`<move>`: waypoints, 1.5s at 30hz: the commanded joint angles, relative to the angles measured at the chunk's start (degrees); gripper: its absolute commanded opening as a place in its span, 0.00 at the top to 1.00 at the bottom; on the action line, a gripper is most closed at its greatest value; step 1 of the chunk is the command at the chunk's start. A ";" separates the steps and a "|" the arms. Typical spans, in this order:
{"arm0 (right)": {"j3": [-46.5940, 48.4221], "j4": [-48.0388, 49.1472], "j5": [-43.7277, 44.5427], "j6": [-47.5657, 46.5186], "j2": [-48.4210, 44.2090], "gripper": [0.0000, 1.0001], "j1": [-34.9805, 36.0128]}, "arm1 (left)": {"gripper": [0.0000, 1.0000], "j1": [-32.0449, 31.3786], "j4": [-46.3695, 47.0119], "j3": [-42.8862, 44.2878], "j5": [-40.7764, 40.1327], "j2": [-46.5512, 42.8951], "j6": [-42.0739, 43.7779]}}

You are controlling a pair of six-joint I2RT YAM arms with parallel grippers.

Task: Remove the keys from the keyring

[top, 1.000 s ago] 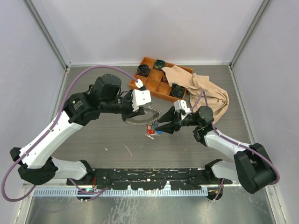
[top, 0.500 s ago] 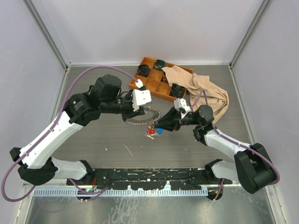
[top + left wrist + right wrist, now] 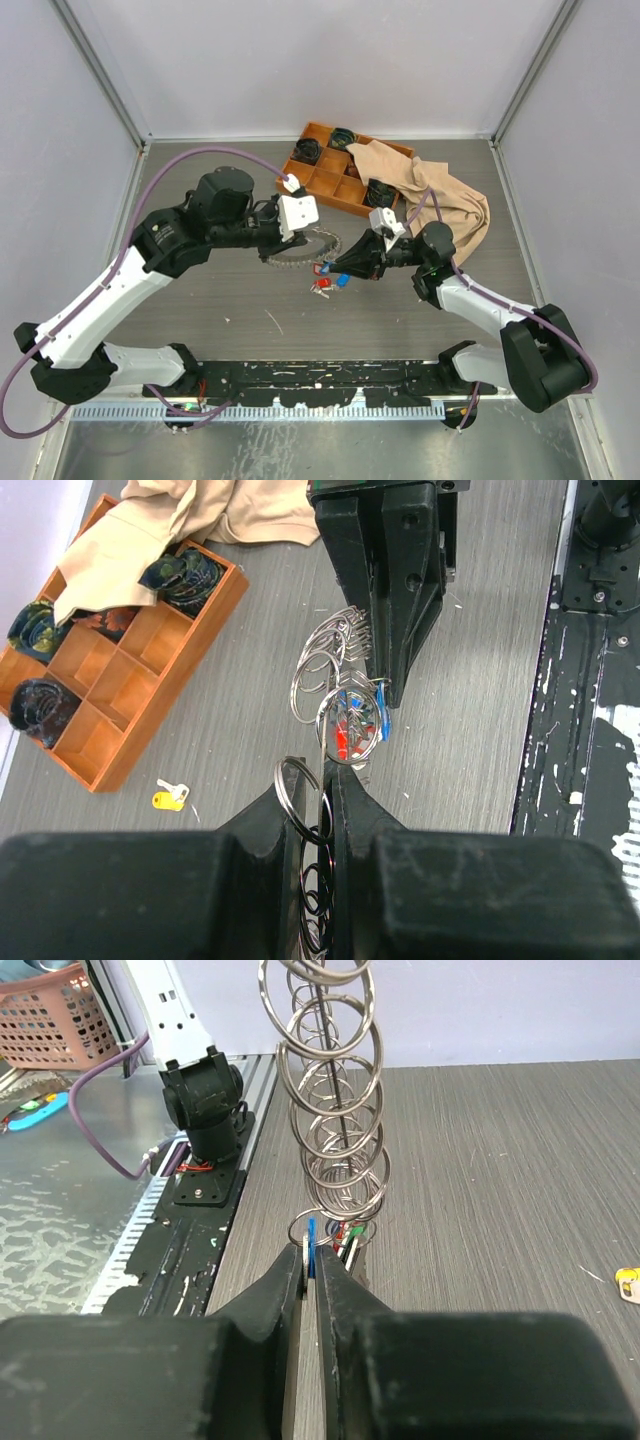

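Left wrist view shows your left gripper [image 3: 312,798] pinched nearly shut on the keyring [image 3: 330,660] — a string of silver rings runs out of the narrow gap between its fingers [image 3: 355,815]. Your right gripper [image 3: 310,1260] is almost closed too, with a blue-capped key squeezed edge-on between its tips. The keys [image 3: 355,725], capped red, blue and green, bunch at that end of the rings; you cannot tell whether they touch the table [image 3: 220,300]. From the top, both arms reach inward with bent elbows and meet tip to tip near the table's middle, in front of the orange tray [image 3: 330,183]. One yellow-capped key [image 3: 170,798] lies loose beside the tray.
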 commanded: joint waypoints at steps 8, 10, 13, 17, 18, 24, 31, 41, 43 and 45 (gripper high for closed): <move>3.06 -0.36 -0.73 0.63 0.31 0.86 0.36 | 1.00 -0.14 8.35 -1.62 -0.03 -3.03 0.05; 3.08 -0.36 -0.58 0.89 0.32 0.83 0.45 | 1.00 -0.16 8.76 -1.71 -0.01 -3.17 -0.19; 3.07 -0.34 -0.55 1.19 0.48 0.80 0.63 | 1.00 -0.12 9.26 -1.75 0.08 -3.18 -0.50; 3.22 -0.33 -0.41 1.86 0.61 0.80 0.81 | 1.00 -0.16 9.68 -1.72 -0.17 -3.17 -0.85; 3.23 -0.35 -0.38 1.97 0.51 0.80 0.79 | 1.00 -0.18 9.77 -1.71 -0.29 -3.21 -0.90; 3.47 -0.23 0.24 3.36 0.60 0.79 0.78 | 1.00 -0.17 10.41 -1.84 -0.99 -3.43 -1.35; 3.48 1.86 1.58 6.80 0.97 0.74 0.84 | 1.00 -0.17 12.16 -2.70 -1.30 -3.87 -2.47; 3.43 4.60 4.13 11.92 1.45 0.75 0.83 | 1.00 -0.17 15.06 -4.20 -1.55 -4.36 -3.73; 3.33 5.11 4.57 12.88 1.49 0.75 0.87 | 1.00 -0.22 15.78 -4.60 -1.63 -4.52 -3.95; 3.34 5.43 4.81 13.54 1.46 0.75 0.83 | 1.00 -0.12 16.49 -5.05 -1.90 -4.90 -4.14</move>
